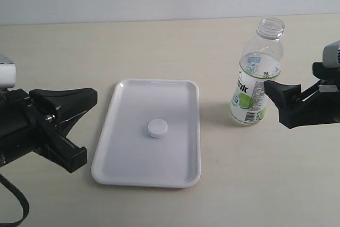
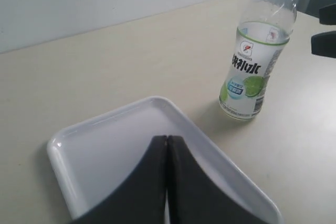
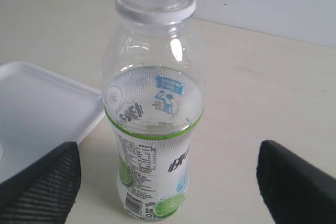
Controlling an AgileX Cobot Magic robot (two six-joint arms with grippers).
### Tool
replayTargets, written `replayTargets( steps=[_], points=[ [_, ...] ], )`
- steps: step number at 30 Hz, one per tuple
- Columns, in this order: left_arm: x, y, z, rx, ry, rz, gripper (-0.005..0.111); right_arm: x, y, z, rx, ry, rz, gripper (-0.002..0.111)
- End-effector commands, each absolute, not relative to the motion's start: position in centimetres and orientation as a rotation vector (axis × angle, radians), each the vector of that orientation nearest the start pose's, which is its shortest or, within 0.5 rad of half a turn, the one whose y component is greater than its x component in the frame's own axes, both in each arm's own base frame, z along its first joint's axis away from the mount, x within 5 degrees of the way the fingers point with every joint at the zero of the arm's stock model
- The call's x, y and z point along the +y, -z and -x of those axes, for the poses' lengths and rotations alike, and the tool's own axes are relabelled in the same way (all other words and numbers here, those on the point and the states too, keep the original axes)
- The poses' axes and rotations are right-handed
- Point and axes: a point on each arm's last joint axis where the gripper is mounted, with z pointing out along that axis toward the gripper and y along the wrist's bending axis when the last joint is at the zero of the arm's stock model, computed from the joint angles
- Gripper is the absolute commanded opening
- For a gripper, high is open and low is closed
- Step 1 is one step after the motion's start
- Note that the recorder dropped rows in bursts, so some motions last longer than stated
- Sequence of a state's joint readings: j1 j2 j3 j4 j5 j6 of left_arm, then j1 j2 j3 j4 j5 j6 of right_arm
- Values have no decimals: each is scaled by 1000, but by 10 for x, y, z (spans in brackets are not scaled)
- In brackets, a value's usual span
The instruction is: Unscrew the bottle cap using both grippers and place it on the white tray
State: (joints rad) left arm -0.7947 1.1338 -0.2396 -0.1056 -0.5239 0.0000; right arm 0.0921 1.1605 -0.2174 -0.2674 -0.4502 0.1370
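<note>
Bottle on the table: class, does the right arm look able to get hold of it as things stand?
Probably yes. The right gripper sits just beside the upright bottle, its fingers spread wide with the bottle in front of the gap, and nothing stands between them.

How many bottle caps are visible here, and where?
1. The bottle cap lies near the middle of the white tray; the bottle beside the tray stands uncapped. No other cap is visible.
</note>
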Motion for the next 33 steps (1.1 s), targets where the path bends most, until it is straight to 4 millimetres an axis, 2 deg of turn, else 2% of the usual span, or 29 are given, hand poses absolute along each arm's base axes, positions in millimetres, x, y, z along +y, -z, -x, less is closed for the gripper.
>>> replayTargets(
  steps=[1, 7, 11, 13, 16, 18, 19, 21, 27, 33],
  points=[
    [-133, -205, -137, 1779, 571, -603, 0, 28, -187, -184, 1963, -110, 264, 86],
    [-133, -205, -137, 1775, 565, -611, 0, 28, -187, -184, 1964, -112, 260, 86],
    [-132, -204, -137, 1723, 448, -747, 0, 28, -187, -184, 1963, -111, 261, 86],
    [-123, -208, -141, 1729, 417, -706, 0, 28, -187, -184, 1963, -111, 261, 86],
    [-90, -217, -141, 1822, 340, -563, 0, 28, -187, -184, 1964, -112, 262, 86],
    [-60, -227, -130, 1889, 260, -448, 0, 28, -187, -184, 1964, -112, 262, 86],
    [-52, -232, -125, 1876, 239, -405, 0, 28, -187, -184, 1964, -112, 262, 86],
    [-29, -251, -101, 1756, 183, -278, 0, 28, -187, -184, 1964, -112, 262, 86],
    [-10, -262, -59, 1620, 91, -151, 0, 28, -187, -184, 1964, -113, 259, 86],
    [-8, -259, -46, 1618, 79, -142, 0, 28, -187, -184, 1964, -113, 259, 86]
  ],
)
